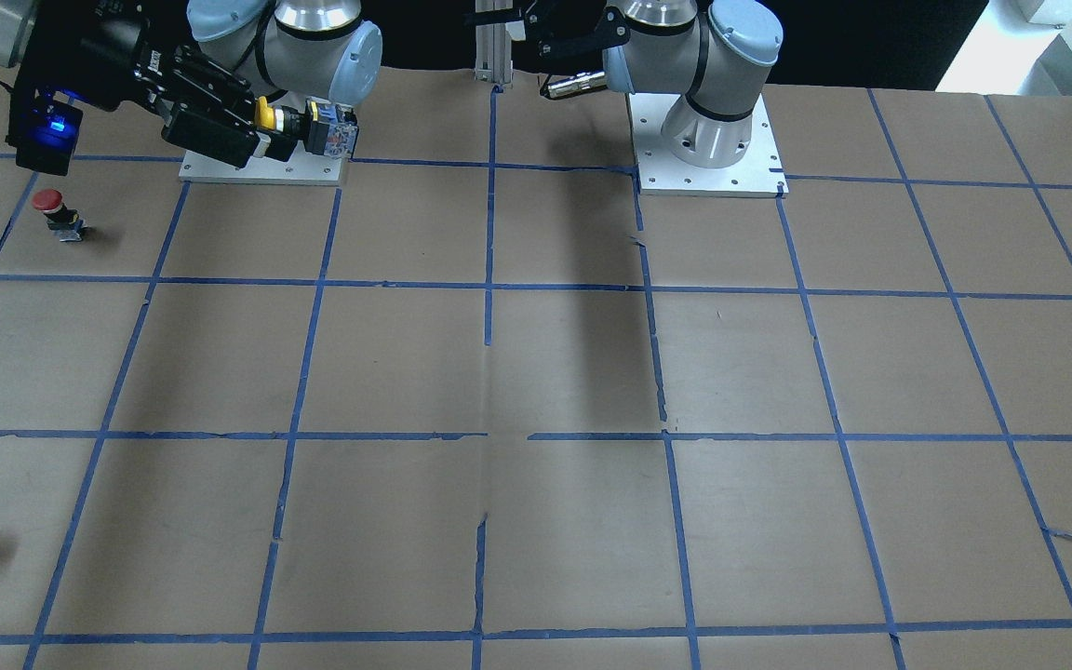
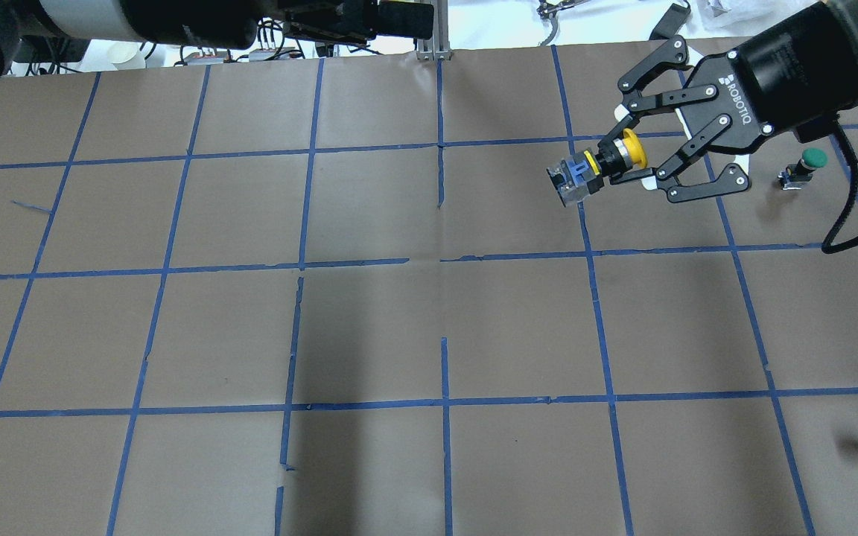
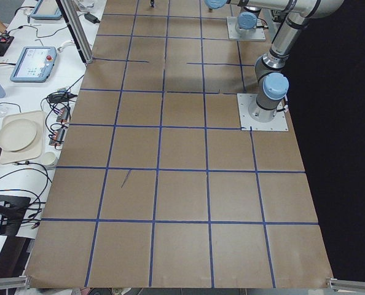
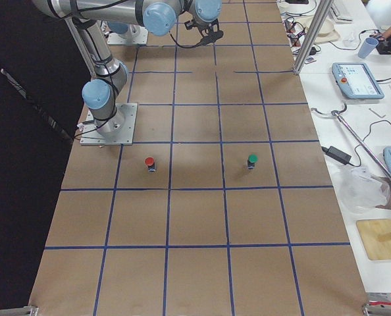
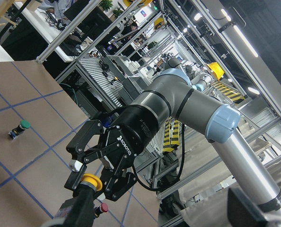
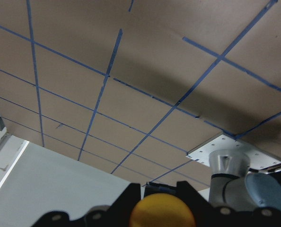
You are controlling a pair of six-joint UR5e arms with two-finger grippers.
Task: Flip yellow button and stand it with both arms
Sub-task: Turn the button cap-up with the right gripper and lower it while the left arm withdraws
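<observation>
The right gripper (image 2: 633, 149) clamps the yellow button (image 2: 591, 170) sideways above the table (image 2: 369, 335), base outward; the left gripper (image 2: 393, 18), wide open, should probably seize that base squarely before any release.

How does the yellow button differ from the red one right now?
The yellow button is off the table, clamped in the right pincer; the red button sits on the table, untouched. The yellow button lies sideways; the red button stands upright, cap up. Both have a mushroom cap on a small block base.
</observation>
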